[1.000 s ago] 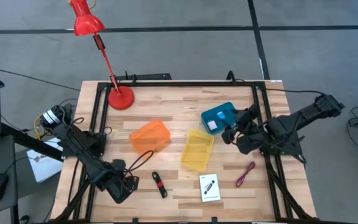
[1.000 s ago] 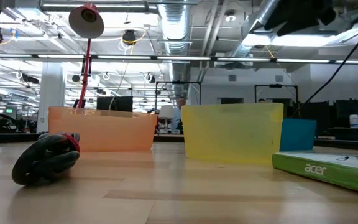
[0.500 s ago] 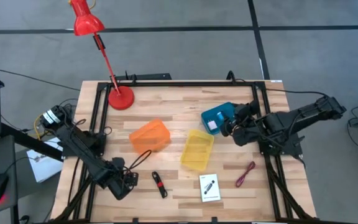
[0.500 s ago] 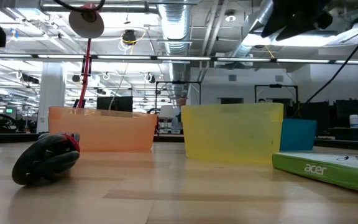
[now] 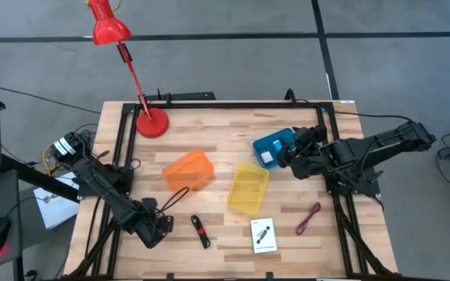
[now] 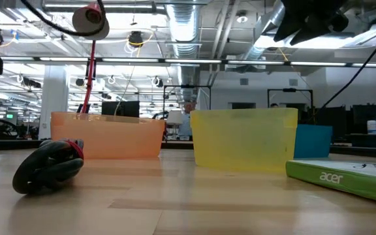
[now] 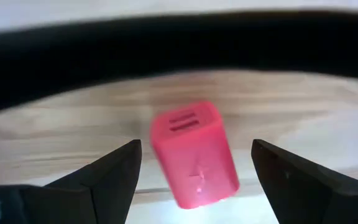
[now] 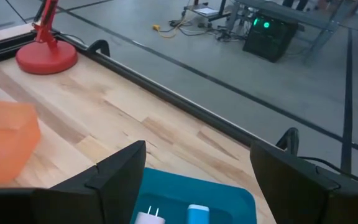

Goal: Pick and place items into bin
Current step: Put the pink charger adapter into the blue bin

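Note:
In the left wrist view a pink cube (image 7: 194, 155) lies on the wooden table. My left gripper (image 7: 196, 147) points down over it, open, with one finger on either side and a gap to each. In the high view that gripper (image 5: 158, 228) hides the cube, near the table's front left. My right gripper (image 5: 287, 152) hangs open above the blue bin (image 5: 274, 147), which holds a white plug (image 8: 146, 217) and a pale blue piece (image 8: 196, 213). A bundled black cable with a red tie, a thin white-topped box (image 5: 264, 235) and a dark red cord (image 5: 308, 218) lie flat near the front edge.
An orange bin (image 5: 187, 170) and a yellow bin (image 5: 248, 187) stand mid-table. The red desk lamp's base (image 5: 151, 123) sits at the far left. Black frame rails (image 5: 123, 148) run along both table sides. Bare wood lies between the bins and the front edge.
My left gripper has sunk toward the table, still pointing down and open. My right gripper has swung a little toward the table's far edge, over the blue bin, and stays open. Nothing on the table has moved.

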`<act>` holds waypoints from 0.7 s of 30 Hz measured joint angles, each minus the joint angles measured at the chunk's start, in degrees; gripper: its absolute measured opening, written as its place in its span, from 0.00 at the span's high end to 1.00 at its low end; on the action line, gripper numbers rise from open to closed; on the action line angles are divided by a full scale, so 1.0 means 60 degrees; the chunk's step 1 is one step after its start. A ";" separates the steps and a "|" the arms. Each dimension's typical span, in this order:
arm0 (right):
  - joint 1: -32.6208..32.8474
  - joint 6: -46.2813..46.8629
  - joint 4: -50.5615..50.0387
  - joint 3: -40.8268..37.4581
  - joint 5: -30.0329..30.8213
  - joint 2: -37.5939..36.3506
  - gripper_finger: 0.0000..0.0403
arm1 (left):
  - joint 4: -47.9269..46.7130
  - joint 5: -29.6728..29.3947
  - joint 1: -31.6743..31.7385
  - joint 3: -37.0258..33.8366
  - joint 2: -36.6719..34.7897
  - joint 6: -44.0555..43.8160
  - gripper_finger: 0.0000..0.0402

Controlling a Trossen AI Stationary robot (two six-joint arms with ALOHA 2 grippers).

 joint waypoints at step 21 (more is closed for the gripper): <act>0.0000 0.0015 0.0026 -0.0002 -0.0022 0.0001 0.29 | 0.0730 -0.0366 0.0047 -0.0288 -0.0004 0.1403 0.27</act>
